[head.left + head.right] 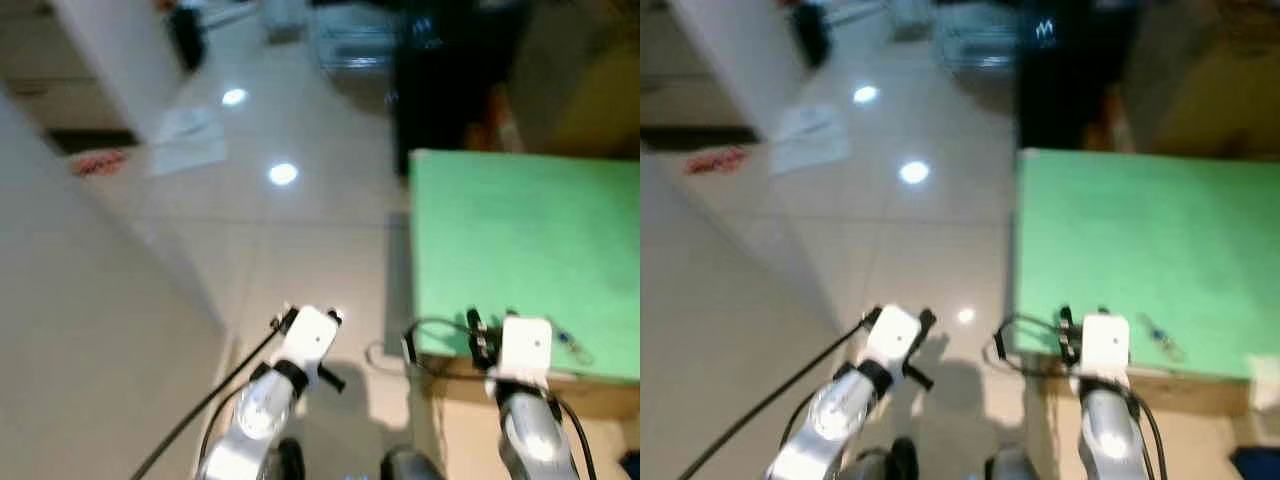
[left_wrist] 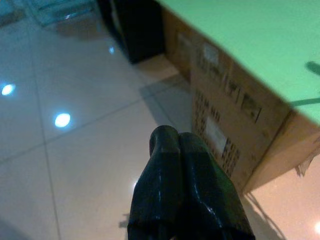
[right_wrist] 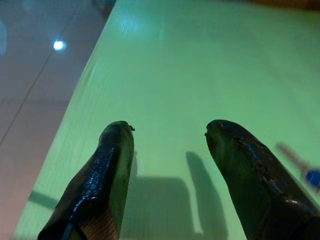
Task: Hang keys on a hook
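We stand at the near edge of the green-topped cardboard box (image 1: pixel 520 240). Our right gripper (image 3: pixel 170 145) hovers over that edge, fingers spread wide and empty, likely lined up for a pickup. The small keys with a blue tag (image 1: pixel 570 343) lie on the green top near the near edge, just to the right of that gripper. Our left gripper (image 2: pixel 172 142) hangs over the glossy tiled floor (image 1: pixel 300 240) beside the box, fingers pressed together, holding nothing, probably idle.

glossy pale tiled floor (image 1: pixel 300 250) with ceiling-light glare spots; green-topped cardboard box table (image 1: pixel 520 240); white cabinet (image 1: pixel 120 50), loose white papers (image 1: pixel 185 140)
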Controlling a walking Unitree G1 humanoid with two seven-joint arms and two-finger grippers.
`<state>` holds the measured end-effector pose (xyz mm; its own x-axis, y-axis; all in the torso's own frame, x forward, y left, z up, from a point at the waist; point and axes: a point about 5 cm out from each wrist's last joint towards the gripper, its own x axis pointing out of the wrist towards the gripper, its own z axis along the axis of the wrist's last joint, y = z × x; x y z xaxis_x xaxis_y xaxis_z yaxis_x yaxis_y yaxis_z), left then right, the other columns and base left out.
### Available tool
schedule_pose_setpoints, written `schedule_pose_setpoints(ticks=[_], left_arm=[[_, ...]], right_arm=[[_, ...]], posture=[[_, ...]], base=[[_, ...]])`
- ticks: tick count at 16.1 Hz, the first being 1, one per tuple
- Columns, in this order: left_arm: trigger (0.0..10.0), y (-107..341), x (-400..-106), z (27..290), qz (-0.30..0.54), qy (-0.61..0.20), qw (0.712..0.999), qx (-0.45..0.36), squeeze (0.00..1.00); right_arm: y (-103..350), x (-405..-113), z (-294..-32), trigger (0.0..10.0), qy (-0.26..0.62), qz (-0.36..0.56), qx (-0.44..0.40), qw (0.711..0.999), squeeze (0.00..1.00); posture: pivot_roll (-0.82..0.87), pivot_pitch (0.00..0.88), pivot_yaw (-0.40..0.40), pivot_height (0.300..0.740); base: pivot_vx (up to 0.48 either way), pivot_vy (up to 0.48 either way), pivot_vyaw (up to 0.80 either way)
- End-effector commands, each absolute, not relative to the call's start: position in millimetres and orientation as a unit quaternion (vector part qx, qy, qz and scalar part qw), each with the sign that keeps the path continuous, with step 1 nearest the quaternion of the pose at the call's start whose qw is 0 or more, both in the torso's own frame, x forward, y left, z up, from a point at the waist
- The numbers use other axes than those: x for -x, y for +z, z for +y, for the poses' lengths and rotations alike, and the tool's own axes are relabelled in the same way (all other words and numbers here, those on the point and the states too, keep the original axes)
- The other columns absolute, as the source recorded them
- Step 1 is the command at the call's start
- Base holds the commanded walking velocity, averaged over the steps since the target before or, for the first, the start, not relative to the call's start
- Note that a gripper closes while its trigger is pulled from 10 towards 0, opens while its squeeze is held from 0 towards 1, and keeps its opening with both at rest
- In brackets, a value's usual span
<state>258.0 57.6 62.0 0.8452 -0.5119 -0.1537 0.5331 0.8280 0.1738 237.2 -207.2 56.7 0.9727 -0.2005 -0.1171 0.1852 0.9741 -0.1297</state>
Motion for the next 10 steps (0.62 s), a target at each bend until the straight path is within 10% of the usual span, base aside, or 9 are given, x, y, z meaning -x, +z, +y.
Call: schedule_pose_setpoints(ticks=[1,10], left_arm=[[10.0,61.3,-252.3,49.0,0.05,-0.292,0.949,-0.105,0.0],[10.0,65.2,-252.0,48.4,0.045,-0.292,0.952,-0.079,0.0]], right_arm=[[52.1,-231.6,-216.8,10.0,-0.115,0.08,0.061,0.988,0.0],[48.3,-231.9,-216.2,10.0,-0.125,0.089,0.04,0.987,0.0]], posture=[[-0.28,0.27,0.072,0.74],[-0.27,0.255,0.073,0.74]], base=[[0.0,-0.465,0.0],[0.065,-0.376,0.0]])
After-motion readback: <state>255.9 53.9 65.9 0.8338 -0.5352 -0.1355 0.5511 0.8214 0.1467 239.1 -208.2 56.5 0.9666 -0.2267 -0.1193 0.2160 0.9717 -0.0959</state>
